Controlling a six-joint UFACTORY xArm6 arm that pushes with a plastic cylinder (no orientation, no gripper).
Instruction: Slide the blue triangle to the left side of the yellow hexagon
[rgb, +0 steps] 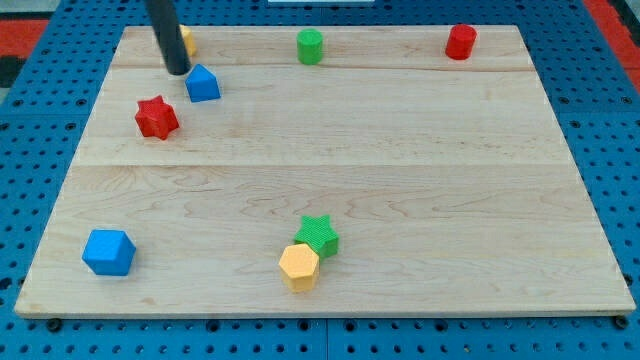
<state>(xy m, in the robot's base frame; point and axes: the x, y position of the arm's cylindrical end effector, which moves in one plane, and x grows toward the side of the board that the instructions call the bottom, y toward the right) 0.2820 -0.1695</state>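
counting two blue blocks (203, 84) (109, 252), two red, two green, my tip (178, 71) beside one, no claw fitted

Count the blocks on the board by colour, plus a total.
Blue: 2, blue triangle, blue cube
Red: 2, red star, red cylinder
Green: 2, green cylinder, green star
Yellow: 2, yellow hexagon, yellow block behind the rod
Total: 8

The rod (166, 35) is cut off by the view's top edge; only its lower length shows, ending at my tip (178, 71). A yellow block (188, 40) sits behind the rod, mostly hidden, shape indeterminate. The yellow hexagon (299, 266) overlaps the lower left of the green star (318, 234); whether they touch cannot be determined.
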